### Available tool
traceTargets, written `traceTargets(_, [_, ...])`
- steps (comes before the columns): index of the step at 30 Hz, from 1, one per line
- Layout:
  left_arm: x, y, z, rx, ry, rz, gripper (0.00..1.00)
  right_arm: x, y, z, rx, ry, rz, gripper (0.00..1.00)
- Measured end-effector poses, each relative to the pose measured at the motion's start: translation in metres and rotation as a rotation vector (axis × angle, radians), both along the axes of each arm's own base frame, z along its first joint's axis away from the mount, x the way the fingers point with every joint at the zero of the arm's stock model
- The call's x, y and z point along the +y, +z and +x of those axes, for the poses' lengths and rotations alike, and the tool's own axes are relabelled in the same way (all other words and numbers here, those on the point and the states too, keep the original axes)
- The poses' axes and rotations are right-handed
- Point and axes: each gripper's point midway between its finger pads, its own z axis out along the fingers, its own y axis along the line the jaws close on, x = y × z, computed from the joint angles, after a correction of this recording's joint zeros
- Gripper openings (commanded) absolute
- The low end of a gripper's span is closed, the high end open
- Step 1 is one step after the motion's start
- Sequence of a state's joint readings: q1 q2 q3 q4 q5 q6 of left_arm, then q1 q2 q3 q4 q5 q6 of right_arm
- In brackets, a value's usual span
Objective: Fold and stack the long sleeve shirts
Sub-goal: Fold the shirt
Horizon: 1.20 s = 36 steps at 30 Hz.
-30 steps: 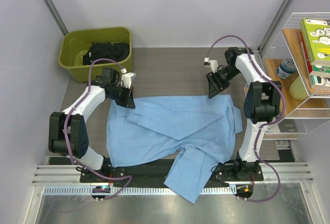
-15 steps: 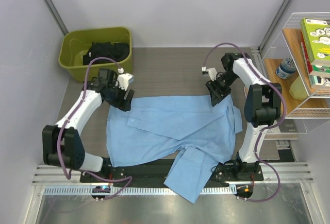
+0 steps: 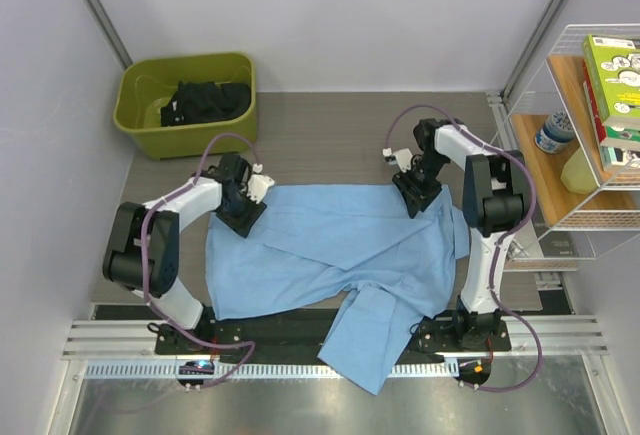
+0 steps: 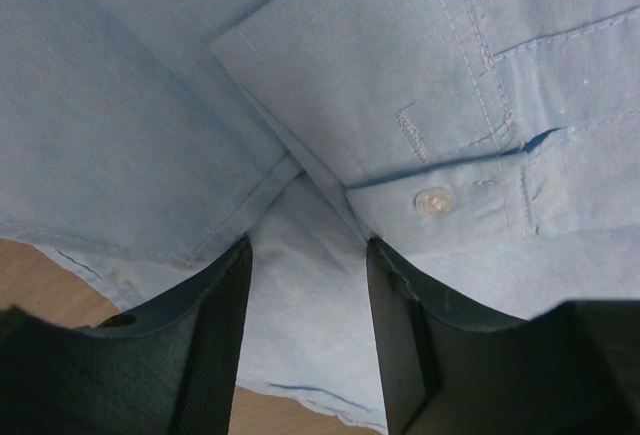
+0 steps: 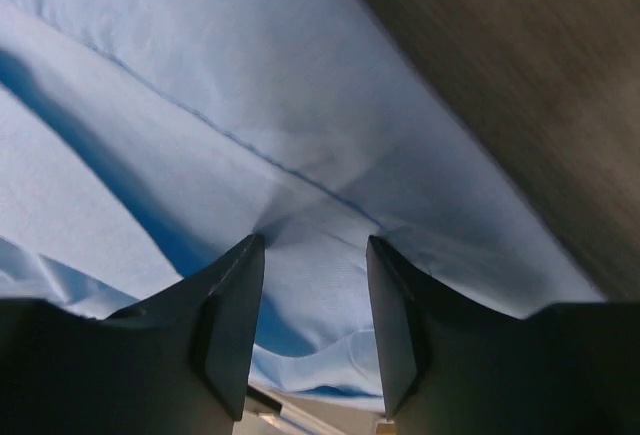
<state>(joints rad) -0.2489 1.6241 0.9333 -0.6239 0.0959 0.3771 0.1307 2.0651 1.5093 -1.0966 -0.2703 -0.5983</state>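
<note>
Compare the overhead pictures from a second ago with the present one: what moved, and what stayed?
The left gripper came nearer, onto the far left corner of the shirt, jaws apart astride a fold. The right gripper moved nearer onto the shirt's far edge, jaws also apart. Neither grips anything. The shirt, green bin and shelf stayed put.

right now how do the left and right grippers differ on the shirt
The left gripper is at the shirt's far left corner; the right gripper is at its far right corner. The left gripper's camera shows a button and stitched layers just ahead; the right gripper's shows plain cloth with one seam beside bare table. Both are down on the shirt, jaws apart with blue cloth between the fingers.
</note>
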Motion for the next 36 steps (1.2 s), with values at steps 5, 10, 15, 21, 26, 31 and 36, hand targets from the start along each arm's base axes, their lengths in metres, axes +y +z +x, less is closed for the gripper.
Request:
traceTargets(5, [0.004, 0.001, 0.033, -0.048, -0.037, 0.008, 0.48, 0.000, -0.002, 0.029, -0.013, -0.049, -0.032, 0.53])
traceTargets(10, [0.002, 0.005, 0.072, -0.120, -0.057, 0.012, 0.49, 0.005, 0.002, 0.089, -0.150, -0.078, -0.034, 0.57])
traceTargets(15, [0.001, 0.012, 0.077, -0.148, -0.077, -0.006, 0.56, 0.009, 0.014, 0.117, -0.238, -0.084, -0.013, 0.61])
traceTargets(21, [-0.021, 0.063, 0.055, -0.242, -0.134, -0.123, 0.57, 0.014, 0.053, 0.078, -0.234, -0.068, 0.051, 0.58])
traceTargets(26, [-0.028, 0.054, 0.051, -0.216, -0.158, -0.109, 0.55, 0.005, 0.074, 0.035, -0.224, -0.039, 0.043, 0.57])
traceTargets(31, [-0.001, 0.012, 0.053, -0.105, -0.132, -0.008, 0.53, -0.017, 0.062, 0.013, -0.157, -0.041, -0.001, 0.56])
traceTargets(36, [0.027, 0.003, 0.065, -0.085, -0.121, 0.065, 0.52, -0.044, 0.057, 0.011, -0.152, -0.050, -0.046, 0.50])
